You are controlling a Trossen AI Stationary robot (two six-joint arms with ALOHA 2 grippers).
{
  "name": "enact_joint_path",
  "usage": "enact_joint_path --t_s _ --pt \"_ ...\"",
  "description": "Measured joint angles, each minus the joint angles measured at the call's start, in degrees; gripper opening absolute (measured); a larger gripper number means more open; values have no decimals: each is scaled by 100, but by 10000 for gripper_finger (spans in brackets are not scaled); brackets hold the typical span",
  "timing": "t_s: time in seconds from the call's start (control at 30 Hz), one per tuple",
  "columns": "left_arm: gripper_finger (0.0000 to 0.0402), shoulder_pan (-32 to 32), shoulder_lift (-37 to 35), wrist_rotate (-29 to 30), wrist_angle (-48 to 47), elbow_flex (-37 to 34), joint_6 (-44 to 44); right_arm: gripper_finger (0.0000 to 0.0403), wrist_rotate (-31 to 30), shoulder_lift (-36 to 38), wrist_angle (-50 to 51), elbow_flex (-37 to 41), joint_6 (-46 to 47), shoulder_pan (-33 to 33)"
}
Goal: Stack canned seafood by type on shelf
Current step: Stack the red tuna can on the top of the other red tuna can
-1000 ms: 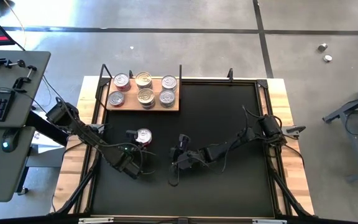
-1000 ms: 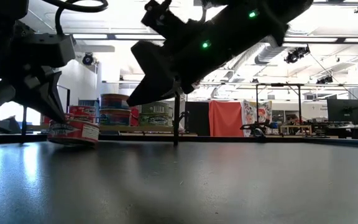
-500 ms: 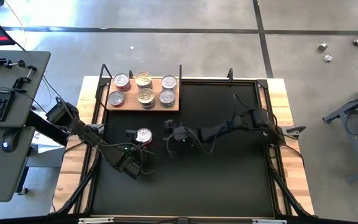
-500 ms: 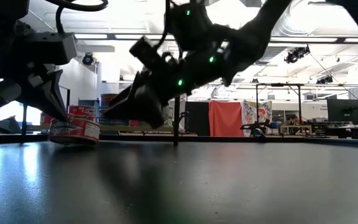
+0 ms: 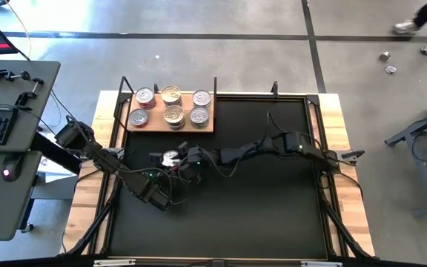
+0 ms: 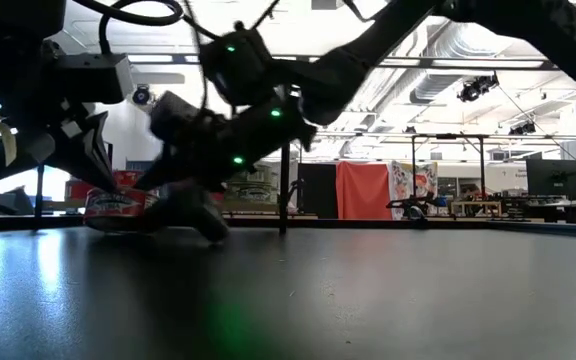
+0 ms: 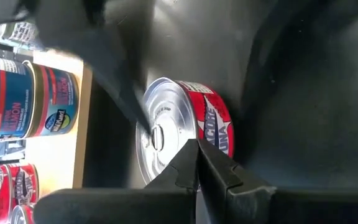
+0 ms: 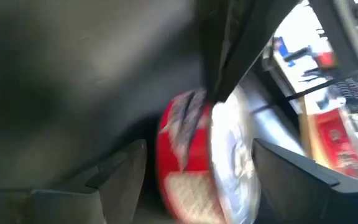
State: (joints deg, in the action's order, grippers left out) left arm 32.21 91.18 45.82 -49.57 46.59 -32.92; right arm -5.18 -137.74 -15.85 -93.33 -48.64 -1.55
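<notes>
Red-sided tin (image 5: 171,157) with a silver lid stands alone on the black mat (image 5: 273,215), below the wooden shelf (image 5: 207,126), which holds more than six tins (image 5: 172,106) in two rows. Right gripper (image 5: 186,161) sits at this lone tin with fingers spread apart, one either side of it. Left gripper (image 5: 163,194) sits just below the tin; its finger state cannot be determined

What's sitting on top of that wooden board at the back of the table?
More than six tins of canned seafood sit on the shelf in two rows, some stacked; how high cannot be seen from above.
</notes>
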Motion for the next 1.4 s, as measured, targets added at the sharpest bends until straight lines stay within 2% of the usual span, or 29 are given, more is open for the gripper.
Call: enact_joint_path --t_s 0.2,0.3,0.7,0.93,1.1,1.23,1.3,1.4 --pt "0 -5 -2 66 -19 0 -1 280 -320 -329 71 -591 -92 -9" --pt "0 25 -3 77 -24 0 -1 260 -367 -331 92 -604 -14 -3" --pt "0 211 -606 54 -49 295 159 75 -618 -340 200 -611 500 -1" --pt "4 393 -1261 -17 -419 372 -90 10 -713 -347 244 -604 1035 -58" --pt "50 380 -1508 -451 -277 103 -300 2 -1169 -73 1145 -602 1803 -208" --pt "111 231 -1514 -466 104 -359 -640 0 -1087 369 2192 -401 2469 -360" --pt "140 107 -1510 -464 437 -572 -647 0 -1078 619 2251 -70 2692 -445" --pt "177 -10 -1506 -498 1152 -807 42 0 -989 1022 1976 592 2994 -573"
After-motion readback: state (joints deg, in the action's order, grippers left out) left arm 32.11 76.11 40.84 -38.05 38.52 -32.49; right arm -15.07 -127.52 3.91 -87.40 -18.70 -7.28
